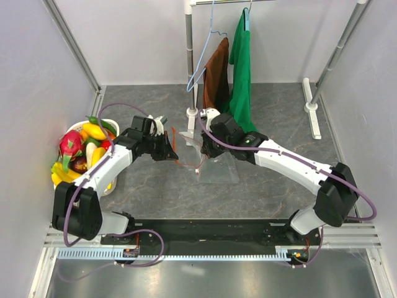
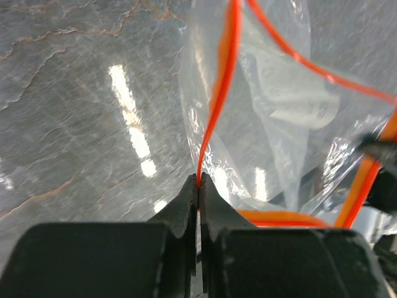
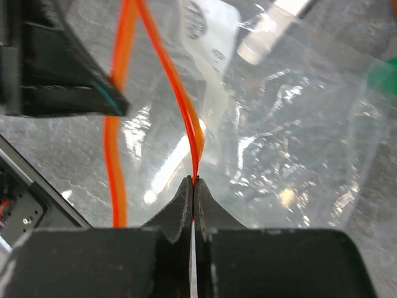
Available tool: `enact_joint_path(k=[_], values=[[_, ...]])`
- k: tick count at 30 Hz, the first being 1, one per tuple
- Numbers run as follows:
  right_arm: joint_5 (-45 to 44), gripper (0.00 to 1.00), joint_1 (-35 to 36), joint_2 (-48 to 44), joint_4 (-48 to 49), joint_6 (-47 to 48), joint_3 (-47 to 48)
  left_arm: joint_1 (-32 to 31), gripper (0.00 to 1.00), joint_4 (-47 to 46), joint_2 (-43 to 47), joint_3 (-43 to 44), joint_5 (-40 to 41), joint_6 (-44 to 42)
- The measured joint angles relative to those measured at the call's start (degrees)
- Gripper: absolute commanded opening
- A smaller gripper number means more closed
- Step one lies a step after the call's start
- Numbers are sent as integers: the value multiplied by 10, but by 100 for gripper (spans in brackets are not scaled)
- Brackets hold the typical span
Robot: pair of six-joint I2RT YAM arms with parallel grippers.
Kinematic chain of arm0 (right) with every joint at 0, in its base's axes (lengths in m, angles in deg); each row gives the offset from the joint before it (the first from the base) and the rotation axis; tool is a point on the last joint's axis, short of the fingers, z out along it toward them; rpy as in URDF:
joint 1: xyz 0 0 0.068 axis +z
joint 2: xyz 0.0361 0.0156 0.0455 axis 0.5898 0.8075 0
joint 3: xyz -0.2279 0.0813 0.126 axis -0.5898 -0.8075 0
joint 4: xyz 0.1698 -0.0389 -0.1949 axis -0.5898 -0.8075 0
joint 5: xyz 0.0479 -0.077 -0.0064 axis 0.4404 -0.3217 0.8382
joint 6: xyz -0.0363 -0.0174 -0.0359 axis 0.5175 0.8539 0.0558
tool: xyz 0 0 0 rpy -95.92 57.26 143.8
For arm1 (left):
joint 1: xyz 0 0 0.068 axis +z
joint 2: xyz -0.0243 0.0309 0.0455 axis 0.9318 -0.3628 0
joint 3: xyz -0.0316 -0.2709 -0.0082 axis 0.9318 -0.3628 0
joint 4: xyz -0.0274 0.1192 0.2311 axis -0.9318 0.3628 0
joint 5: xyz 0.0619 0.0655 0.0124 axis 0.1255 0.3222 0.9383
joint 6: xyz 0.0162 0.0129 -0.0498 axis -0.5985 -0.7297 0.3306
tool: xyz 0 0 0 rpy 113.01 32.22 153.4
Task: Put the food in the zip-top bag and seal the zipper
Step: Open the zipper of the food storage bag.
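The clear zip-top bag (image 1: 214, 162) hangs between my two grippers above the middle of the table, its mouth held apart. My left gripper (image 1: 172, 149) is shut on one side of the red-orange zipper (image 2: 218, 93). My right gripper (image 1: 206, 149) is shut on the other side of the zipper (image 3: 186, 112). The bag's white label (image 2: 291, 93) shows through the plastic, also in the right wrist view (image 3: 211, 37). The small white slider (image 1: 197, 171) hangs at the strip's near end. The food (image 1: 84, 152), with yellow, red and green pieces, lies in a white bowl at the left.
The white bowl (image 1: 75, 128) stands at the table's left edge beside the left arm. A clothes rack (image 1: 191, 56) at the back holds a brown cloth (image 1: 216, 74), a green cloth (image 1: 240, 68) and a blue hanger. A white rack foot (image 1: 311, 108) lies at the right.
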Motion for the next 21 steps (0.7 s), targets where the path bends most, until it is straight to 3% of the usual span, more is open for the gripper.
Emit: enact_joint_path(k=[7,13,14,16,18,21], values=[[7,0,-59,-66,-56,20,-10,7,2,77,40,21,17,-110],[71,0,-69,-167,-67,30,-52,-11,2,127,34,78,-6,-196],[83,2,-69,-178,-69,32,-60,-19,2,133,32,84,-8,-205],[104,21,-70,-195,-73,37,-73,-45,2,149,23,95,-12,-222],[125,31,-72,-204,-80,42,-87,-72,2,162,12,104,-16,-234],[135,32,-72,-202,-85,50,-101,-115,2,178,-7,121,-30,-247]])
